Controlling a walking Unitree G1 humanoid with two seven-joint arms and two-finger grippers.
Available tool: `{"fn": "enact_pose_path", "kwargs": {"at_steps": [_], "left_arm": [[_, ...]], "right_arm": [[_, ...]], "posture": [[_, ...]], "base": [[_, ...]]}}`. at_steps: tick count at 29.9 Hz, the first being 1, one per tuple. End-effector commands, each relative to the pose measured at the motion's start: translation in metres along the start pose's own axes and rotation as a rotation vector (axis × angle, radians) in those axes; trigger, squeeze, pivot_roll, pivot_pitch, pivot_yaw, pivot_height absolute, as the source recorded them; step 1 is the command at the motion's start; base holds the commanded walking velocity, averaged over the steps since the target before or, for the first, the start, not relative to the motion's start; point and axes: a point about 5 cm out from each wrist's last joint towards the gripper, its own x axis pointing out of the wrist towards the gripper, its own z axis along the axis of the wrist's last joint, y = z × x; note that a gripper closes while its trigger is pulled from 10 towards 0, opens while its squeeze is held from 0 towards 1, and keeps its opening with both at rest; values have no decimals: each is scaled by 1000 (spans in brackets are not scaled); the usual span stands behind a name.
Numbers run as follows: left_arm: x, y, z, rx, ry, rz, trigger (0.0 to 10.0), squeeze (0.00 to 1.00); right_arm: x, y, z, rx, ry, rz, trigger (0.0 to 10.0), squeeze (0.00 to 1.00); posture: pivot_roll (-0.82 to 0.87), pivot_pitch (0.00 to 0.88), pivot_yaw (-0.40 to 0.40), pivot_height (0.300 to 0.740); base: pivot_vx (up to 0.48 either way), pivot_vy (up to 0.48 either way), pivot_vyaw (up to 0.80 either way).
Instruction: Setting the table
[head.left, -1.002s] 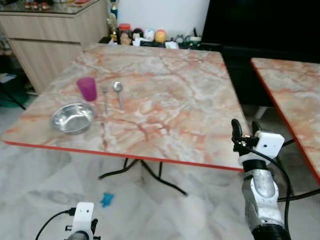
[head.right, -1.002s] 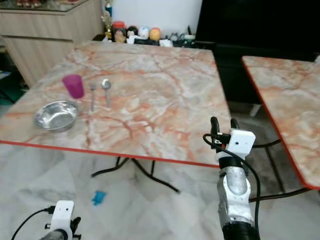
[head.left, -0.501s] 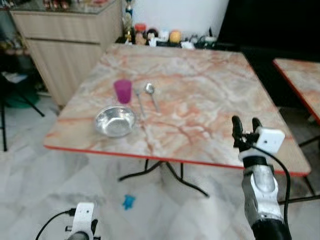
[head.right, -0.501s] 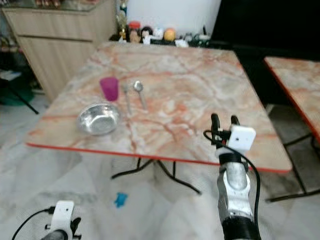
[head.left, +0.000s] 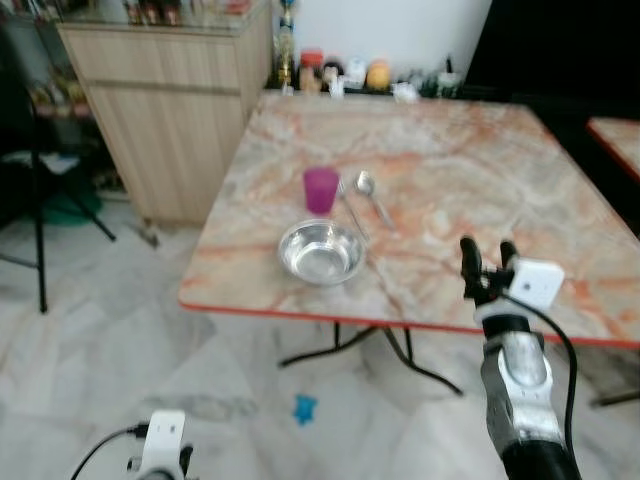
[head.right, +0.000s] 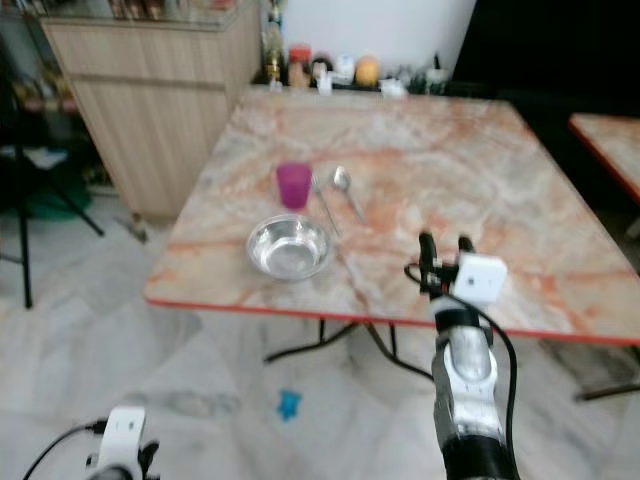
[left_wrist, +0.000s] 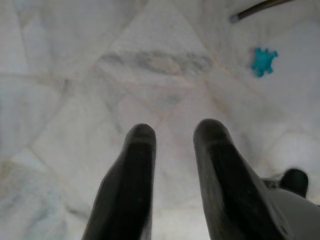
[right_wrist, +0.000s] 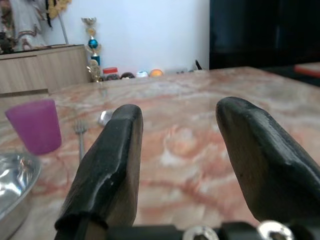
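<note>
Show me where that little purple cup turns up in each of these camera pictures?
Left eye view: purple cup on the marble table, just beyond the steel bowl.
Right eye view: same spot, beyond the bowl, beside the fork.
Left wrist view: not in it; floor tiles past the left end effector.
Right wrist view: cup beside the right end effector.
Shared landmark: the steel bowl.

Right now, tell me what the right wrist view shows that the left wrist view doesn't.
Right wrist view: the marble table with the purple cup, a fork beside it, the bowl at the edge, and the right gripper open above the tabletop, with a cabinet behind.

Left wrist view: pale floor tiles, a small blue object lying on them, and the left gripper open, hanging low.

Both: two black fingers, apart, holding nothing.
</note>
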Motion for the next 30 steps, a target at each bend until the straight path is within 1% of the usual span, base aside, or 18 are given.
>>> {"fn": "enact_pose_path", "kwargs": {"at_steps": [1,7,15,23,30], "left_arm": [[0,2,-1,-3,12,7,10000,0],[0,2,-1,-4,10,10,10000,0],[0,-1,2,-18,-17,-4,10000,0],[0,-1,2,-18,-13,-8,10000,0],[0,0,3,-15,-14,-7,10000,0]], "right_arm": [[0,-2,1,4,-5,-9,10000,0],[1,-1,1,7,-5,-6,10000,0],[2,0,1,12,-7,-2,10000,0],[2,-1,2,13,-9,-8,10000,0],[1,0,1,13,-4,-5,10000,0]], "posture": [[75,0,-42,740],[76,0,-44,740],[77,0,-46,740],[77,0,-43,740],[79,0,-43,740]], "base": [[0,480,0],[0,439,0],[0,0,0],[0,0,0],[295,0,0]]}}
